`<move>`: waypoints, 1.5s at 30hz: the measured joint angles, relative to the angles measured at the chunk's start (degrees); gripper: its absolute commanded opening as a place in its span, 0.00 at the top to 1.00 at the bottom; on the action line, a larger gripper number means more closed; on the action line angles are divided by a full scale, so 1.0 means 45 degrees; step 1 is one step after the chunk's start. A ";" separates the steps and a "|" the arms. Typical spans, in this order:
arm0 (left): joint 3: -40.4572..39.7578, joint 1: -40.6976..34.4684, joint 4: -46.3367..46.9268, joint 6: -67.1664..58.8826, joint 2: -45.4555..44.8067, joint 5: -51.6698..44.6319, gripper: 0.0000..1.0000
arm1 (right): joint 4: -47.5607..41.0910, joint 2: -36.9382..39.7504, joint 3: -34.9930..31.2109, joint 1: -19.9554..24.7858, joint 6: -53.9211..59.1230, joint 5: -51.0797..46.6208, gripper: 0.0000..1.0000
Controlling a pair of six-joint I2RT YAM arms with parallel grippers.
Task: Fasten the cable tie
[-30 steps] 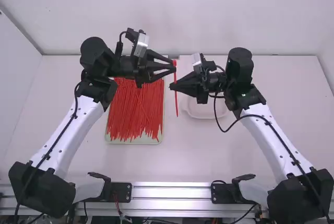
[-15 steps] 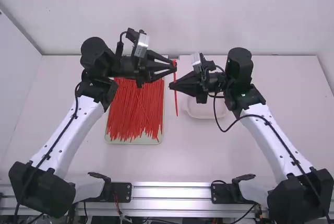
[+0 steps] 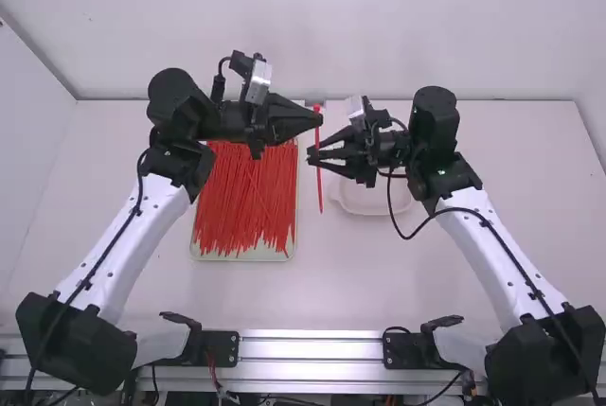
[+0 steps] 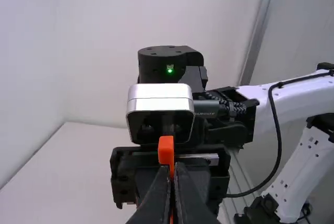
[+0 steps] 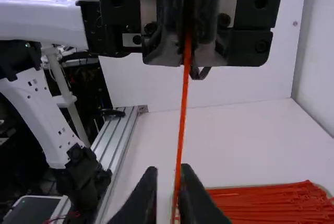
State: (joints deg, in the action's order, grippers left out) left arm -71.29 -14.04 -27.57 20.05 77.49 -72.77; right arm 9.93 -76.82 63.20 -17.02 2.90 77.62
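A single red cable tie (image 3: 318, 174) hangs upright above the table between the two arms. My left gripper (image 3: 316, 121) is shut on its upper part, just under the square head (image 4: 166, 147) that sticks out past the fingertips. My right gripper (image 3: 315, 159) is a little lower on the same strap, open, one finger on each side. In the right wrist view the strap (image 5: 182, 109) runs down from the left gripper (image 5: 189, 51) into the gap between my spread right fingers (image 5: 147, 195), touching neither.
A pile of red cable ties (image 3: 246, 193) lies on a flat tray (image 3: 241, 255) under the left arm. A white dish (image 3: 374, 203) sits under the right gripper. The hanging tie's tip ends between tray and dish.
The left gripper has shut on the tie near its head. The right gripper, shut on the strap before, has opened. The tie hangs in about the same place.
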 measured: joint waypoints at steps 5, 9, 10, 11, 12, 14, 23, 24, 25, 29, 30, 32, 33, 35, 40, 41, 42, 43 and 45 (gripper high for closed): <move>0.0000 0.0811 -0.0316 0.0408 0.0000 0.0223 0.98 | -0.0228 0.0000 0.0005 0.0243 -0.0763 0.0049 0.02; 0.0000 0.1452 -0.0311 0.0685 0.0005 0.0539 0.98 | -0.1350 0.0000 0.0005 0.0714 -0.0976 0.0044 0.02; 0.0000 0.1540 -0.0369 0.0729 0.0034 0.0617 0.98 | -0.1807 0.0000 0.0005 0.0850 -0.0651 0.0151 0.02; 0.0000 0.1549 -0.0379 0.0738 0.0049 0.0631 0.98 | -0.1870 0.0000 0.0005 0.0874 -0.0578 0.0194 0.02; 0.0000 0.1554 -0.0447 0.0787 0.0121 0.0665 0.98 | -0.2166 0.0000 0.0005 0.0971 -0.0165 0.0374 0.02; 0.0000 0.1545 -0.0763 0.0986 0.0495 0.0670 0.98 | -0.2686 0.0000 0.0005 0.1069 0.0996 0.1083 0.02; 0.0000 0.1588 -0.2244 0.2739 0.2939 0.1010 0.98 | -0.5916 0.0005 0.0015 0.1025 0.3162 0.1103 0.02; 0.0000 0.1598 -0.2278 0.2939 0.3109 0.1010 0.98 | -0.6343 0.0000 0.0015 0.1010 0.3113 0.0869 0.02; 0.0000 0.1627 -0.2278 0.3254 0.3390 0.1015 0.98 | -0.6951 0.0000 0.0015 0.0942 0.3007 0.0189 0.02; -0.0049 0.1700 -0.1972 0.4279 0.4104 0.1005 0.98 | -0.7810 0.0000 0.0015 0.0865 0.3230 -0.1758 0.02; -0.0146 0.1705 -0.1763 0.4673 0.4357 0.1005 0.98 | -0.7966 0.0000 0.0015 0.0865 0.3565 -0.2244 0.02; -0.0248 0.1715 -0.1540 0.5202 0.4590 0.0991 0.98 | -0.8000 0.0000 0.0015 0.0865 0.4177 -0.2657 0.02; -0.0267 0.1715 -0.1501 0.5348 0.4614 0.0991 0.98 | -0.8004 0.0000 0.0015 0.0865 0.4401 -0.2720 0.02; -0.0267 0.1734 -0.1404 0.5979 0.4648 0.0981 0.98 | -0.7951 0.0000 0.0015 0.0869 0.5124 -0.2749 0.02; -0.0685 0.1851 -0.1491 0.8446 0.4643 0.0534 0.98 | -0.7873 0.0000 0.0015 0.1141 0.7878 -0.1904 0.02; -0.0763 0.1914 -0.1598 0.9010 0.4648 0.0403 0.97 | -0.7878 0.0000 0.0015 0.1229 0.8485 -0.1642 0.02; -0.0816 0.1996 -0.1768 0.9719 0.4643 0.0248 0.98 | -0.7878 0.0000 0.0015 0.1326 0.9233 -0.1277 0.02; -0.0840 0.2016 -0.1821 1.0112 0.4643 0.0170 0.97 | -0.7878 0.0005 0.0015 0.1379 0.9564 -0.1098 0.02; -0.0850 0.2040 -0.1894 1.1239 0.4648 0.0019 0.98 | -0.7878 0.0000 0.0015 0.1574 1.0851 -0.0316 0.02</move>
State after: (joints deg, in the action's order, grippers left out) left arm -75.11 -4.86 -36.10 70.63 98.41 -72.69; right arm -25.52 -76.82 63.26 -9.93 51.72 76.20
